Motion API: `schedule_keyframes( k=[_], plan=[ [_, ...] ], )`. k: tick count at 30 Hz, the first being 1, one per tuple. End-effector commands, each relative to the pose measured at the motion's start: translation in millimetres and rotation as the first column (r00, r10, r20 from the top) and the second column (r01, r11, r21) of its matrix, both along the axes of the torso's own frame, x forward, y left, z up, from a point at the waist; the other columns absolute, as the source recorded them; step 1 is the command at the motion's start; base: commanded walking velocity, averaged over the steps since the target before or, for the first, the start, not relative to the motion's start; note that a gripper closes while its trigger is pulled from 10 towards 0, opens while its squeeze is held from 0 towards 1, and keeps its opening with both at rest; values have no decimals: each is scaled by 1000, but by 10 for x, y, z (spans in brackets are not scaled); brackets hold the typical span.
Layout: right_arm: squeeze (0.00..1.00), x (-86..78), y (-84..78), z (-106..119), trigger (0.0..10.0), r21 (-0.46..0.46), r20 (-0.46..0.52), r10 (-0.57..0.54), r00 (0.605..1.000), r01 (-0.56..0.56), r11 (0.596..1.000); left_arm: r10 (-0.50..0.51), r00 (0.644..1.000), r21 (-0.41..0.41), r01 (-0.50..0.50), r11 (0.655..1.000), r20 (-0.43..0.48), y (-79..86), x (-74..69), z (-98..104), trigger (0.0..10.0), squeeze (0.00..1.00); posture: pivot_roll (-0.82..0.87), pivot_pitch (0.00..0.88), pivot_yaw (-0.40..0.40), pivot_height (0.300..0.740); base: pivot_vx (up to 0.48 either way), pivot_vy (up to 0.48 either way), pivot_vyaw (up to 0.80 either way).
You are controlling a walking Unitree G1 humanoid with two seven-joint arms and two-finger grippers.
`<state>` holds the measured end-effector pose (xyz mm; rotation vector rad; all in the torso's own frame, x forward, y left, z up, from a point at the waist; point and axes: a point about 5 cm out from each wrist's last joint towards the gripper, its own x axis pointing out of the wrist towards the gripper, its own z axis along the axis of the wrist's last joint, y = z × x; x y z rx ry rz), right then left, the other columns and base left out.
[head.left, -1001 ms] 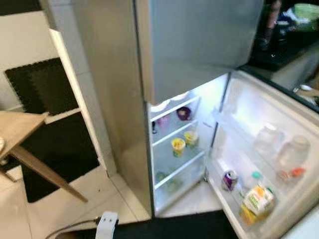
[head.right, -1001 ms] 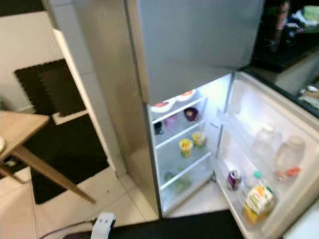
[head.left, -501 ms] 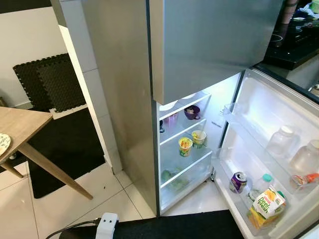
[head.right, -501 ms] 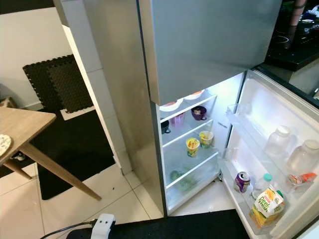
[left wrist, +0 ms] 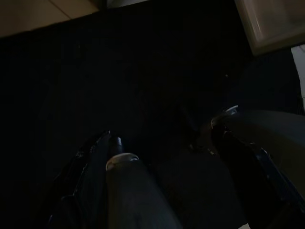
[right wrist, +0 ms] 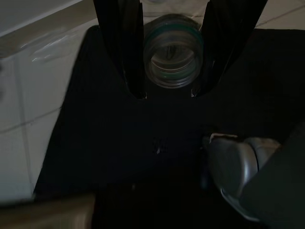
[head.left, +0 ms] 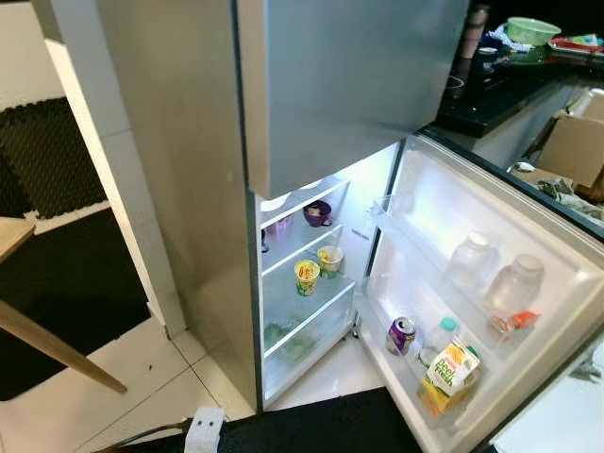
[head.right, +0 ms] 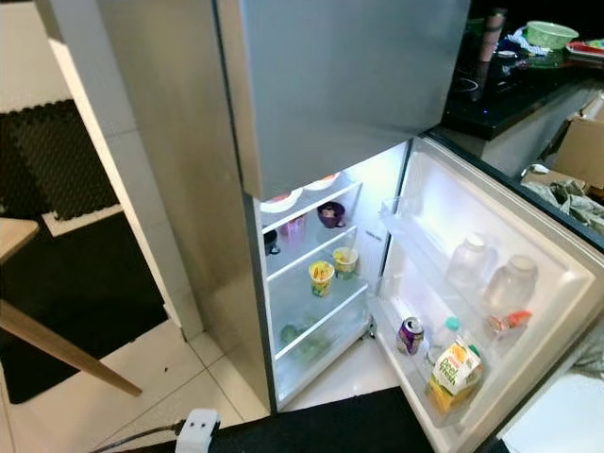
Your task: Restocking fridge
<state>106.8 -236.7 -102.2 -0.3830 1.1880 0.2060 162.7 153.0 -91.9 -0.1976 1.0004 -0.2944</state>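
The silver fridge (head.left: 189,189) stands with its lower door (head.left: 566,283) swung open to the right and its upper door shut. Lit shelves hold a purple bowl (head.left: 317,212), two yellow cups (head.left: 308,276) and greens at the bottom. The door racks carry two clear jars (head.left: 514,283), a purple can (head.left: 401,335), a green-capped bottle (head.left: 440,335) and a juice carton (head.left: 449,370). In the right wrist view my right gripper (right wrist: 167,91) is shut on a clear bottle (right wrist: 172,52) with a green ring, seen end-on above a black mat. The left wrist view is very dark.
A wooden table leg (head.left: 57,351) slants at the left over a black mat (head.left: 66,293). A white part of my left arm shows below the fridge's foot. A dark counter (head.left: 500,85) with a green bowl (head.left: 531,30) and a cardboard box (head.left: 578,146) stand at the back right.
The whole picture has shifted, so the camera has turned to the right; more of the counter shows and less of the table. Nothing in the fridge has moved.
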Motion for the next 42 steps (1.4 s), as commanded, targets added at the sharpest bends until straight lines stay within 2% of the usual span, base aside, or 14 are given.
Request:
schedule_keyframes(
  k=[1,4,6,7,9,15,19,22,24,25,29,31,37,42],
  plan=[
    [0,97,26,21,10000,-9,9,54,999,-53,999,41,999,-4,-41,999,-9,-1,-55,-24,10000,0,-77,0,-95,740,0,0,0],
    [0,152,37,35,10000,-13,14,82,997,-82,997,57,998,-4,-57,998,-9,4,-71,-30,10000,0,-57,0,-110,740,0,0,0],
    [0,290,70,73,10000,-19,31,153,988,-153,988,94,995,0,-94,996,-21,34,-169,-65,10000,0,-12,0,-138,740,0,0,0],
    [0,290,70,73,10000,-19,31,153,988,-153,988,94,995,0,-94,996,-21,34,-169,-65,10000,0,-12,0,-138,740,0,0,0],
    [0,390,92,105,10000,-24,48,192,980,-191,981,112,993,8,-112,994,-38,63,-275,-100,10000,0,6,0,-138,740,0,0,0],
    [0,576,146,167,10000,-24,111,177,978,-175,984,96,993,42,-94,995,-64,182,-411,-133,10000,0,15,0,-109,740,0,0,0],
    [0,603,157,176,10000,-18,127,158,979,-157,987,91,994,49,-88,995,-62,209,-405,-129,10000,0,14,0,-100,740,0,0,0],
    [0,763,210,245,10000,18,215,86,973,-92,996,57,998,76,-56,995,-15,336,-242,-58,10000,0,-1,0,-68,740,0,0,0],
    [0,806,221,266,10000,27,236,72,969,-81,996,51,999,82,-51,995,-1,361,-193,-37,10000,0,-3,0,-66,740,0,0,0],
    [0,806,221,266,10000,27,236,72,969,-81,996,51,999,82,-51,995,-1,361,-193,-37,10000,0,-3,0,-66,740,0,0,0],
    [0,838,237,287,10000,60,282,14,959,-32,998,53,997,88,-57,994,54,408,-20,40,10000,0,-10,0,-61,740,0,0,0],
    [0,827,240,281,10000,60,281,15,960,-33,998,53,997,89,-58,994,57,409,-3,46,10000,0,-10,0,-61,740,0,0,0],
    [0,912,237,332,10000,46,310,52,949,-70,996,33,996,77,-40,996,85,304,134,90,10000,0,-33,1,-71,740,0,0,0],
    [0,1017,114,422,10000,26,342,58,938,-71,997,50,994,48,-55,997,96,193,170,94,10000,0,-58,0,-81,740,0,0,0]
  ],
)
